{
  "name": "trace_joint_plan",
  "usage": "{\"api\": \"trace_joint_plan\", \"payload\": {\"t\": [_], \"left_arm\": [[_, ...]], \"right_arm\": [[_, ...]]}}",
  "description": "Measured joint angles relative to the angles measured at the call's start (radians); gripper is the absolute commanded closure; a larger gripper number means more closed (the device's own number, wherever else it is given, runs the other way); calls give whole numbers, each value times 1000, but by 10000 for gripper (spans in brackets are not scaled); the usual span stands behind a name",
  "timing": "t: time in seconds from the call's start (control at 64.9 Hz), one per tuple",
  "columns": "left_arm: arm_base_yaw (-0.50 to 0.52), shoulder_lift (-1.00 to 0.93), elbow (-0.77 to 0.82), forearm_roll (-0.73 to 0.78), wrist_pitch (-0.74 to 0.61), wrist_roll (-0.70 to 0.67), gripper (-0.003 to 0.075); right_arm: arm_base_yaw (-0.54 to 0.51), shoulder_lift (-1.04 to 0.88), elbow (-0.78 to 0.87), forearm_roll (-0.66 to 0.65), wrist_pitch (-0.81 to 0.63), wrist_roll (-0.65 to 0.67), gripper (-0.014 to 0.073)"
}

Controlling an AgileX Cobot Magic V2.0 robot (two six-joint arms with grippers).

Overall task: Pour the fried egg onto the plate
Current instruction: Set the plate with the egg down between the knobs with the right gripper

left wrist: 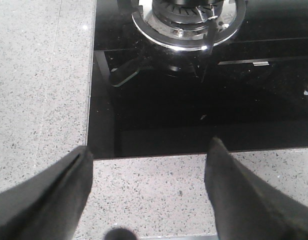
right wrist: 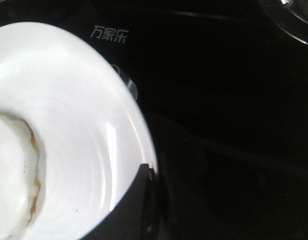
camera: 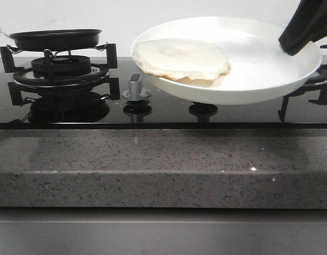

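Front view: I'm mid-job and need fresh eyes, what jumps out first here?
The big white plate dominates, over the right burner with the right gripper clamped on its far right rim. The fried egg already lies in it, towards its left side. On the left burner sits the black frying pan, and the left gripper hangs open over the counter edge.

One white plate point(camera: 259, 64) is seen, bearing one fried egg point(camera: 179, 58). One black frying pan point(camera: 56, 38) is counted on the left burner grate point(camera: 60, 71), one of two grates shown. Two silver knobs are set on the hob. Two pincers are recorded: left point(left wrist: 149, 185), right point(camera: 304, 29).
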Motion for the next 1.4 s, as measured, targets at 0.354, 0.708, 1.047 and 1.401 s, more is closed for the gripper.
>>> {"api": "trace_joint_plan", "payload": {"t": [0.354,0.708,1.047,1.401], "left_arm": [[0,11,0,0,0,0,257],[0,11,0,-2,0,0,257],[0,11,0,-2,0,-2,257],[0,11,0,-2,0,-2,257]], "right_arm": [[0,0,0,11,-2,0,661],[0,59,-162,24,79,0,660],[0,380,-570,31,189,116,650],[0,679,-869,9,235,329,650]]}}
